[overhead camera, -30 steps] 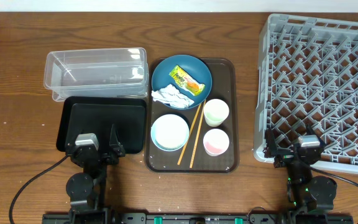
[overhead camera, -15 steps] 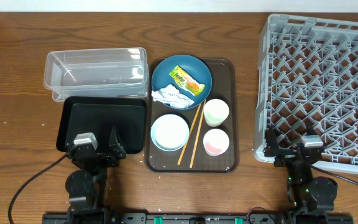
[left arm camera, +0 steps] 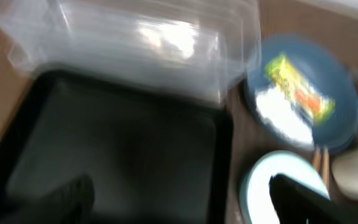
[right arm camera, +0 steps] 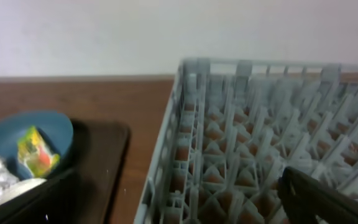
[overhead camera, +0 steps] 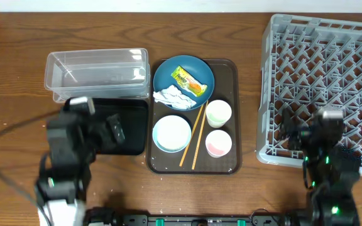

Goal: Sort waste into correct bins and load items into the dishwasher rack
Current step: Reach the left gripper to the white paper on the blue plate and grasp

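Two sets of jaws, both spread wide and empty: the left jaws above the black tray at lower left, the right jaws over the lower left corner of the grey rack. Wrapper and tissue lie on the blue plate, upper centre, on the brown tray.

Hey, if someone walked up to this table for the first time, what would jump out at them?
The big grey dishwasher rack fills the right side and looks empty. In the middle, a dark blue plate at the far end of the brown serving tray carries a bright yellow-green wrapper and a crumpled white tissue. On the left, a clear tub sits behind a black tray.
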